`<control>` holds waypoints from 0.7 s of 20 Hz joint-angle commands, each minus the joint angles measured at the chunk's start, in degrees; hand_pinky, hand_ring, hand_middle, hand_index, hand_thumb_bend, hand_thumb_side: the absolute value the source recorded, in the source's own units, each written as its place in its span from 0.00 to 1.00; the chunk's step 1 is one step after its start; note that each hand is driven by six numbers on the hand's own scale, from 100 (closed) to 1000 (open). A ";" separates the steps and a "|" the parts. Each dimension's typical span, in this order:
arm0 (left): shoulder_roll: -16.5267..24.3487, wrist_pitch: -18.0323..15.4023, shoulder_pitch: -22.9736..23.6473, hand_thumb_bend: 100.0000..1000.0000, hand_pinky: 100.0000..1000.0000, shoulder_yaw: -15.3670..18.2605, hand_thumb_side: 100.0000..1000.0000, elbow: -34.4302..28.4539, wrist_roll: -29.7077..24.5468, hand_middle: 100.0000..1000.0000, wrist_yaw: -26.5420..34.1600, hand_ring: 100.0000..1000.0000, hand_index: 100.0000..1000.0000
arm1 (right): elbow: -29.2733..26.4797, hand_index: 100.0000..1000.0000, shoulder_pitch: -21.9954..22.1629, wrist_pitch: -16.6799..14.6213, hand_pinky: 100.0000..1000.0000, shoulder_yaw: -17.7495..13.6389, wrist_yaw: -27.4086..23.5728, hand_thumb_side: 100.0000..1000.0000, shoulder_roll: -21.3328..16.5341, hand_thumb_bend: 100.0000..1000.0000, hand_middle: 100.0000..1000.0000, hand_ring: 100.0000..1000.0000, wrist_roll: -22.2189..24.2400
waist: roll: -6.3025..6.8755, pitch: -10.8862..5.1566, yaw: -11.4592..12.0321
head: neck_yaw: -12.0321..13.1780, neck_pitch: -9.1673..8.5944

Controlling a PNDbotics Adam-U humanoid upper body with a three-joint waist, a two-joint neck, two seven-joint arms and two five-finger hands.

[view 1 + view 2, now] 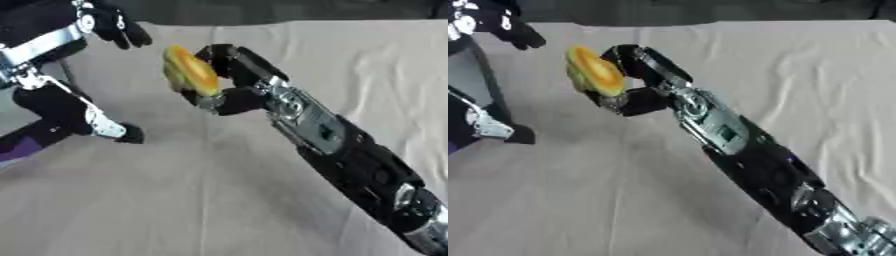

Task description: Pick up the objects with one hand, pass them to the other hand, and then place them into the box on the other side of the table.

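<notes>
Here, yellow-orange object pinched in right hand, just beside spread-fingered left hand.

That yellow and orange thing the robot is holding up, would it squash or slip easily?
Probably stiff: the yellow and orange thing keeps its rounded shape where the right hand curls round it. Likely light, since it is held in the air by the fingers alone. Its smooth curved surface might slip during a handover to the left hand.
</notes>
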 commanded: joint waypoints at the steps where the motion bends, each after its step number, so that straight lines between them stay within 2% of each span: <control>1: -0.04 -1.18 -1.27 0.80 0.77 -0.19 0.15 -0.89 0.91 0.68 -3.11 0.70 0.79 | -1.62 0.53 -1.21 0.05 0.68 0.07 -0.44 0.00 -0.17 0.24 0.43 0.47 1.13 | 0.62 -0.83 0.11 | 0.35 -0.79; 6: -1.13 -1.39 -1.33 0.78 0.77 -0.92 0.15 -0.47 2.62 0.67 -5.03 0.69 0.78 | -1.88 0.53 -1.18 0.20 0.68 0.24 -0.75 0.00 -0.08 0.24 0.43 0.46 2.46 | 0.50 -0.76 0.16 | 0.56 -1.03; 14: -3.62 -1.95 -1.96 0.69 0.76 -2.15 0.14 2.31 4.56 0.66 -8.08 0.69 0.76 | -2.50 0.53 -1.22 -0.22 0.68 0.71 0.90 0.00 0.36 0.25 0.43 0.46 4.50 | 0.35 -0.62 0.21 | 0.96 -1.07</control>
